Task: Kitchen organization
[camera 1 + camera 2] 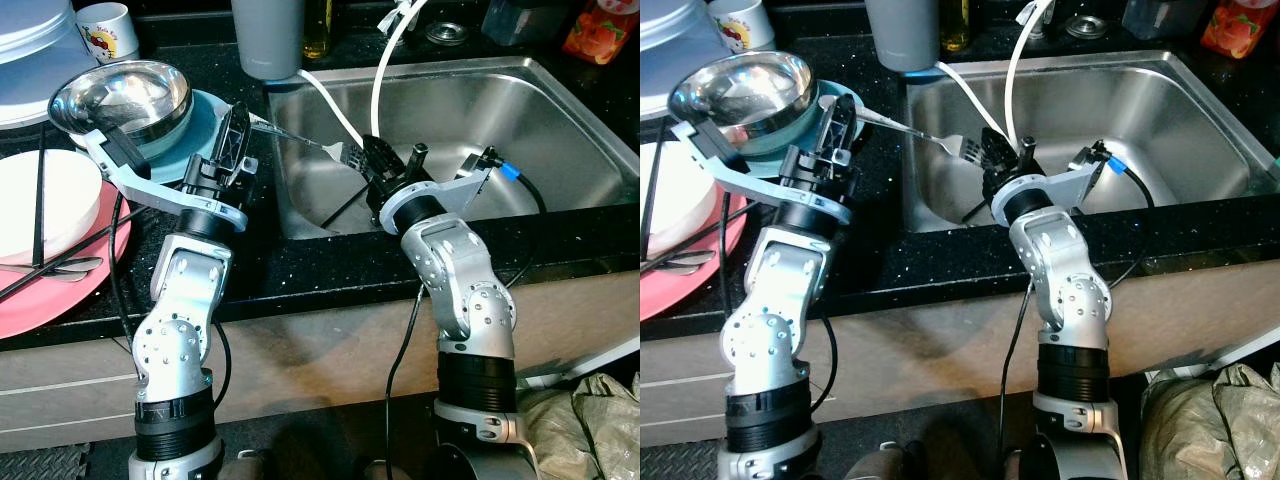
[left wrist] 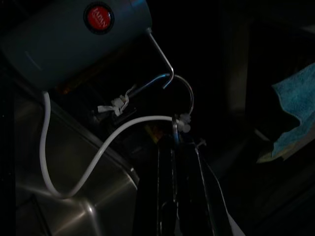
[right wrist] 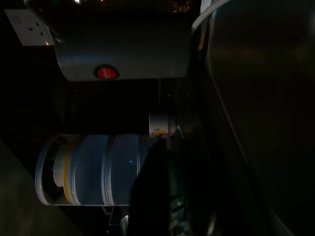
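A silver fork point(image 1: 300, 139) hangs level over the left rim of the steel sink point(image 1: 500, 130), its tines pointing right. My left gripper point(image 1: 240, 125) is over the black counter beside the sink, shut on the fork's handle end. In the left wrist view its black fingers point(image 2: 167, 191) lie pressed together. My right gripper point(image 1: 362, 160) is above the sink's front left part, its black fingers right by the fork's tines. Whether they touch the tines cannot be made out. The right wrist view is dark.
A steel bowl point(image 1: 125, 95) rests on a blue plate point(image 1: 205, 125) behind my left arm. A white bowl point(image 1: 45, 205), chopsticks and a spoon lie on a pink plate point(image 1: 70, 290). A grey canister point(image 1: 267, 35), mug point(image 1: 108, 30) and white hose point(image 1: 385, 70) stand behind.
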{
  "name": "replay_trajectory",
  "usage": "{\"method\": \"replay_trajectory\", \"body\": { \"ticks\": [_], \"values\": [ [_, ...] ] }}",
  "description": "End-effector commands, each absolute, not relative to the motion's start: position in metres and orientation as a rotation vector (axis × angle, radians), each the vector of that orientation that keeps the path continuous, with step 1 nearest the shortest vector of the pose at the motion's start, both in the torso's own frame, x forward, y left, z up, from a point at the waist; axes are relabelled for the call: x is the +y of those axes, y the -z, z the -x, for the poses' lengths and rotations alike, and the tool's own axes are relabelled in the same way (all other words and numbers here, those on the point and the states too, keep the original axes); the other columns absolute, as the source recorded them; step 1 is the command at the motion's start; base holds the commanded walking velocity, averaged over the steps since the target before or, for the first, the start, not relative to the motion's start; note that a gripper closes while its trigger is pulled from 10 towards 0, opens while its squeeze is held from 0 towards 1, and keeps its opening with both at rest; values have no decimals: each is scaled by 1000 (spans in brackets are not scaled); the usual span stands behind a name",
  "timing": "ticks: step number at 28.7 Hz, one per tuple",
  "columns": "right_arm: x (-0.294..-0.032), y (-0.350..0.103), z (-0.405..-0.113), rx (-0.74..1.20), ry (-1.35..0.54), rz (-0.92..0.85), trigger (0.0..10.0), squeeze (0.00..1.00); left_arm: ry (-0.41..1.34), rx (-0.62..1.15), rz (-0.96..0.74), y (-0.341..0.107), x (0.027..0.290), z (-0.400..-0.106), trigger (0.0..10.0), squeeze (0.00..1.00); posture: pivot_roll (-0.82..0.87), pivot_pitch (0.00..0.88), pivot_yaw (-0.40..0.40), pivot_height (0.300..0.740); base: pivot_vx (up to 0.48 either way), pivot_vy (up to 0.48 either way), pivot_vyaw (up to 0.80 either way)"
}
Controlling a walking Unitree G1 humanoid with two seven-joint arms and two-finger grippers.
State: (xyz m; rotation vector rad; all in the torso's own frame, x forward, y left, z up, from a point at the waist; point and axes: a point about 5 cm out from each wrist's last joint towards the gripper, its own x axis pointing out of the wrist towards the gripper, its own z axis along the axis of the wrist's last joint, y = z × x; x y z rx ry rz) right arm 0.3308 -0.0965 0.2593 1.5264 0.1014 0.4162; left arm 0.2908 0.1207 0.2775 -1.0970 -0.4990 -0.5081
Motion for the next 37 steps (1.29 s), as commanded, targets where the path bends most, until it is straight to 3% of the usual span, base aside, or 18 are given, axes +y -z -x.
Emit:
{"method": "replay_trajectory", "body": {
  "ticks": [1,16,17,18,24,25,26,37],
  "values": [
    [-61,-268,-324,155,-537,-1605,0,0,534,-449,1091,-271,112,-290,0,0,21,187,19,740,0,0,0],
    [-66,-271,-326,135,-525,-1623,0,0,535,-433,1065,-270,112,-288,0,0,19,191,21,740,0,0,0],
    [-66,-271,-326,134,-525,-1624,0,0,529,-428,1056,-270,112,-288,431,0,19,191,21,740,0,0,0],
    [-66,-271,-326,132,-524,-1620,0,0,520,-422,1060,-268,113,-289,10000,1000,19,191,20,740,0,0,0],
    [-69,-272,-327,123,-520,-1622,0,0,493,-410,1034,-267,115,-290,10000,1000,19,192,20,740,0,0,0],
    [-71,-273,-328,115,-516,-1620,0,0,493,-411,1033,-266,115,-290,10000,63,20,192,20,740,0,0,0],
    [-74,-274,-330,103,-511,-1622,0,0,495,-413,1034,-267,116,-290,10000,0,20,191,20,740,0,0,0],
    [-101,-281,-338,22,-464,-1606,0,0,495,-419,1019,-266,122,-288,10000,0,21,187,19,740,0,0,0]
  ]
}}
